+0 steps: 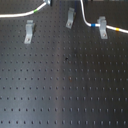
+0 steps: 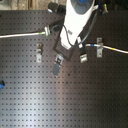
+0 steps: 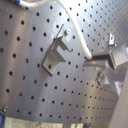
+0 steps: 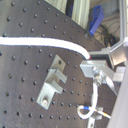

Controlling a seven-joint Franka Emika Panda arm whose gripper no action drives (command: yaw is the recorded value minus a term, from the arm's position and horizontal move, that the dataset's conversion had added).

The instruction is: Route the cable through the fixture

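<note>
Running across the far part of the black perforated breadboard point(image 1: 65, 85), the white cable point(image 1: 86, 19) is seen in both exterior views. In the first exterior view it enters from the first exterior view's left w/ a green band point(image 1: 36, 11), passes out of frame at the top, then drops beside the middle metal clip fixture point(image 1: 70, 18), bends right and lies across the right clip fixture point(image 1: 103, 27), w/ blue and yellow bands on either side. The left clip fixture point(image 1: 29, 31) stands apart from the cable. In the second exterior view the gripper point(image 2: 60, 49) is largely hidden under the white arm point(image 2: 76, 22). In the second wrist view a middle stretch of the cable meets a gripper finger point(image 4: 95, 65); a firm grasp cannot be confirmed.
</note>
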